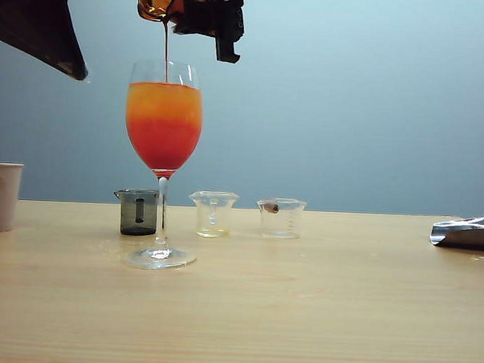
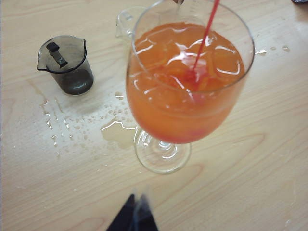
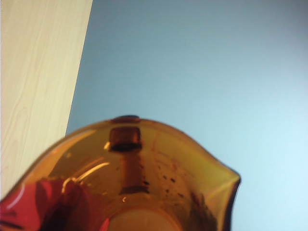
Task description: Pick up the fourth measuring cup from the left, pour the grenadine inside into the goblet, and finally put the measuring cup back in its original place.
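Observation:
The goblet stands left of the table's middle, its bowl holding orange drink that turns red toward the bottom. Just above its rim, at the top edge of the exterior view, my right gripper is shut on the fourth measuring cup, an amber cup tipped over. A thin thread of grenadine falls from the cup's lip into the goblet, and the same stream shows in the left wrist view. The amber cup fills the right wrist view, with red grenadine pooled inside it. My left gripper hovers shut up to the left of the goblet's bowl, holding nothing.
A smoky grey cup stands just behind the goblet's stem, with two clear cups to its right. A beige paper cup is at the left edge and a silvery wrapper at the right. Spilled drops wet the wood beside the foot.

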`<state>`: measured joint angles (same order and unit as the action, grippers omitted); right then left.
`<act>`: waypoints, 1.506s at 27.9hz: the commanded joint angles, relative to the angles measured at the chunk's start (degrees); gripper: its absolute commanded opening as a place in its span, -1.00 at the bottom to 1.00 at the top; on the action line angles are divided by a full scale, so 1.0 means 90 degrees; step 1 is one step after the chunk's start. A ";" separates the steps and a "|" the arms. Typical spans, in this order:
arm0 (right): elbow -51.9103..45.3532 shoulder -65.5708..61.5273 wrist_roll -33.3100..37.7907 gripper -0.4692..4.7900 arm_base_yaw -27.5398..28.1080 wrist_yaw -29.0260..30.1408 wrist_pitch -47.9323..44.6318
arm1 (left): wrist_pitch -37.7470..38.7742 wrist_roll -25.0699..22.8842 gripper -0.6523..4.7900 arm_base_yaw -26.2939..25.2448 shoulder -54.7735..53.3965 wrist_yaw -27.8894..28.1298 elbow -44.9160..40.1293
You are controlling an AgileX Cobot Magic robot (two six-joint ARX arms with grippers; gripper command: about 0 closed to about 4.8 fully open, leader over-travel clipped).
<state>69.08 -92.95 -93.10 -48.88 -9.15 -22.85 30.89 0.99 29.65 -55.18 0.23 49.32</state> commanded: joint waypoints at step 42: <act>0.0214 0.0039 -0.1022 -0.19 0.0034 0.0296 -0.0313 | 0.0148 -0.0015 -0.78 0.0012 0.0012 0.0000 0.0012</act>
<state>70.50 -92.97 -101.93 -48.58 -6.42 -23.20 32.38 0.97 29.65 -55.18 0.23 49.32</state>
